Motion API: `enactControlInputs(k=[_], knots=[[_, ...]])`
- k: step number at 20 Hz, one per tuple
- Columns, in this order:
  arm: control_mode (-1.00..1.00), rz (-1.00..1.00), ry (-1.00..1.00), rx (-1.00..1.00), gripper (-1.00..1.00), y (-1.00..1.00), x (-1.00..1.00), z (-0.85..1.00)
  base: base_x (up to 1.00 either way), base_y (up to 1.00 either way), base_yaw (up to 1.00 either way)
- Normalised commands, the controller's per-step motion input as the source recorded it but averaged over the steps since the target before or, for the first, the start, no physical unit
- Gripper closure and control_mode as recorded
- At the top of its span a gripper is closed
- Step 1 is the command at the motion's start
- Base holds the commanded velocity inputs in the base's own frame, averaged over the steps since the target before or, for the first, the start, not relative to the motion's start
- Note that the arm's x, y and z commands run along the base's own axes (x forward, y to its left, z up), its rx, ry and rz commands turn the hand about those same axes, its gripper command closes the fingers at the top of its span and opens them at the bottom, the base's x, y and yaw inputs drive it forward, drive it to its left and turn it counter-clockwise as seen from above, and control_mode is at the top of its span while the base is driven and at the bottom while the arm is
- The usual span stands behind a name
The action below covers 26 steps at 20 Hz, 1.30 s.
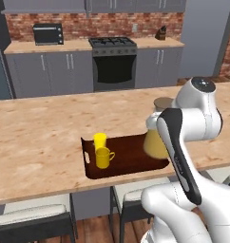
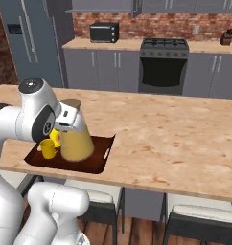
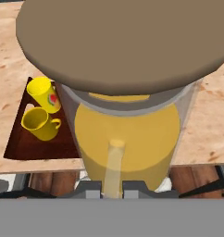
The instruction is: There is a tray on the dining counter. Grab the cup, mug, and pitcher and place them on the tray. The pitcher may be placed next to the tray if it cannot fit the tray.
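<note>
The dark brown tray lies on the dining counter near its front edge. The yellow cup and the handled mug stand on the tray's left end. My gripper is shut on the thin handle of the juice pitcher, whose tan lid looms close. The pitcher stands upright over the tray's right half, right of the mug. Whether its base touches the tray I cannot tell. My arm hides part of the pitcher.
Padded stools sit under the counter's near edge. Bare counter stretches to the right of the tray. Far behind are grey cabinets, a stove, a toaster oven and a fridge.
</note>
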Motion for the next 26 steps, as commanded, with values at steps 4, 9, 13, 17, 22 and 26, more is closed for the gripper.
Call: enactControlInputs(k=[4, 9, 13, 17, 22, 26], knots=[[1.00, 0.00, 0.00, 0.00, 1.00, 0.00, 0.00, 0.00, 0.37, 0.23, 0.00], [-1.00, 0.00, 0.01, 0.00, 1.00, 0.17, 0.34, -0.08, 0.15, 0.11, 0.00], [-1.00, 0.00, 0.01, 0.00, 1.00, 0.28, 0.67, -0.16, 0.00, 0.00, 0.00], [-1.00, 0.00, 0.05, 0.00, 1.00, 0.18, 0.54, -0.12, 0.00, 0.00, 0.00], [-1.00, 0.00, 0.06, 0.02, 1.00, 0.00, 0.53, -0.18, 0.00, 0.00, 0.00], [-1.00, 0.00, 0.05, 0.01, 1.00, 0.00, 0.48, -0.42, 0.00, 0.00, 0.00]])
